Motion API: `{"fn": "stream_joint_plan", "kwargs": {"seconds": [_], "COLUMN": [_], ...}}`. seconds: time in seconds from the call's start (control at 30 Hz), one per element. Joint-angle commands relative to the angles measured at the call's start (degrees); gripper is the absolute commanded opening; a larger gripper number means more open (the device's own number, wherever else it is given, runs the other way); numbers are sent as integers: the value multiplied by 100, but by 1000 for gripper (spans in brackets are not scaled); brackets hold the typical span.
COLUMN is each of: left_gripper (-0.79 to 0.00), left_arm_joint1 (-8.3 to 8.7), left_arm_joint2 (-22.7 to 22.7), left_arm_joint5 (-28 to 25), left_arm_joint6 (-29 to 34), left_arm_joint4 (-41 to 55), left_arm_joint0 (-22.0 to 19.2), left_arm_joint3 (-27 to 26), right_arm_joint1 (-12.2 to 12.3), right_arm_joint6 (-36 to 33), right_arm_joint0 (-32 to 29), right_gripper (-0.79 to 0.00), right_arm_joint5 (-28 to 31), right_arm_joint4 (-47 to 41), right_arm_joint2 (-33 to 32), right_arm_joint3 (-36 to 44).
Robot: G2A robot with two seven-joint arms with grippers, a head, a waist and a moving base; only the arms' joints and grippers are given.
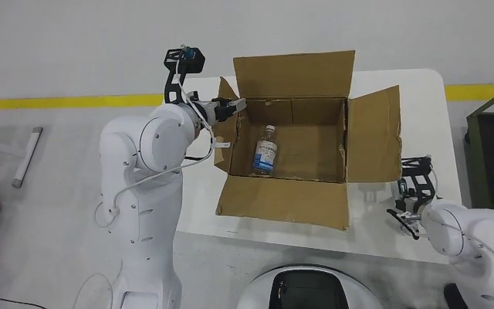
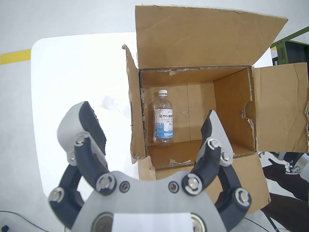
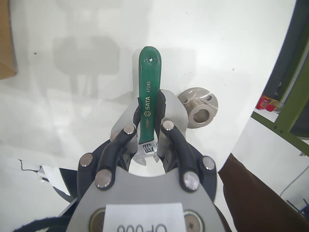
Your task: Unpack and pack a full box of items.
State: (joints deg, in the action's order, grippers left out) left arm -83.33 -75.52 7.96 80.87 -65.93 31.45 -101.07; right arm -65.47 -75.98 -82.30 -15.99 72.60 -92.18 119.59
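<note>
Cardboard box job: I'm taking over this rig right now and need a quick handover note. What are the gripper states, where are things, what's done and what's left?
Left gripper: open, empty, over the left edge of the cardboard box.
Right gripper: shut on the green-handled adjustable wrench, above the table right of the box.
Things: a clear bottle lies on the box floor. A metal flange sits on the table by the wrench.
Done: flaps open; wrench and flange are outside the box.
Left: if unpacking, the bottle comes out. If packing, wrench and flange go in. I cannot tell which phase this is.
</note>
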Motion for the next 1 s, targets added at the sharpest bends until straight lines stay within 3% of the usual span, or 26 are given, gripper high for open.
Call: {"fn": "stream_joint_plan", "kwargs": {"seconds": [0.0,0.1,0.3,0.6,0.8,0.97], "left_gripper": [0,0,0,0,0,0], "left_arm_joint1": [0,0,47,96,115,115], "left_arm_joint2": [0,0,-185,-434,-508,-508], "left_arm_joint5": [0,0,31,251,377,377], "left_arm_joint6": [0,0,-657,-1091,-1250,-1250], "left_arm_joint4": [0,0,-212,-316,-453,-453], "left_arm_joint0": [0,0,213,289,307,307], "left_arm_joint3": [0,0,-98,-254,-290,-290], "right_arm_joint1": [-4,-12,-17,-15,-20,-58], "right_arm_joint6": [39,132,270,522,651,889], "right_arm_joint0": [68,254,673,1518,2119,2535], "right_gripper": [-785,-785,-785,-785,-785,-785], "right_arm_joint5": [-115,-354,-621,-949,-1032,-1171], "right_arm_joint4": [-132,-469,-1088,-1897,-2647,-3051], "right_arm_joint2": [-168,-534,-1046,-1188,-838,40], "right_arm_joint3": [95,341,710,1166,1216,962]}}
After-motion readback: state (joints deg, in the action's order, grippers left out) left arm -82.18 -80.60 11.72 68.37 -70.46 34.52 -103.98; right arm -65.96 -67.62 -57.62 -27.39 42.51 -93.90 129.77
